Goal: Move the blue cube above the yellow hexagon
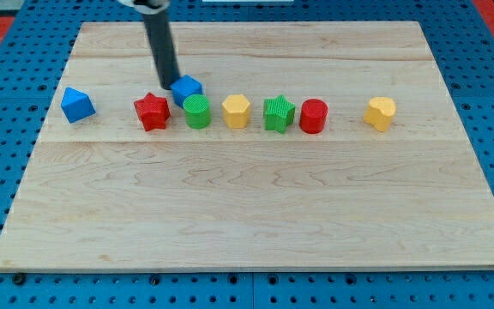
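The blue cube (187, 87) sits just above the green cylinder (197, 112), left of centre on the wooden board (256, 215). My tip (169, 79) touches or nearly touches the cube's left side, above the red star (152, 112). A yellow hexagon (237, 111) lies to the right of the green cylinder, below and right of the cube. A yellow heart-shaped block (381, 113) lies far to the view's right.
A blue angular block (77, 104) sits at the view's left. A green star (278, 113) and a red cylinder (313, 116) lie in the row right of the yellow hexagon. Blue pegboard surrounds the board.
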{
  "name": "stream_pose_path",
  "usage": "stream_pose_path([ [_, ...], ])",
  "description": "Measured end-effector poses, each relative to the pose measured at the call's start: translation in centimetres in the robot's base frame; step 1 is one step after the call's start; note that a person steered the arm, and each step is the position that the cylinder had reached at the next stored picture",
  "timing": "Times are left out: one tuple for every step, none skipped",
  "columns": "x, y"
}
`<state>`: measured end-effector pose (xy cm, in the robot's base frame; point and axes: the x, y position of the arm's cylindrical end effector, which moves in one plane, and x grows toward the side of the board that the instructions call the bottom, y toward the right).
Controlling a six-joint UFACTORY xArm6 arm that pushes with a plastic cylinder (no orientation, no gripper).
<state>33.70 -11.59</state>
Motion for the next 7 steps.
stream_pose_path([
  [2.0,-3.5],
  [3.6,0.4],
  [1.7,2.9],
  [-0.4,1.4],
  [-1.1,0.6],
  [-1.6,5.5],
  [-0.9,7.6],
])
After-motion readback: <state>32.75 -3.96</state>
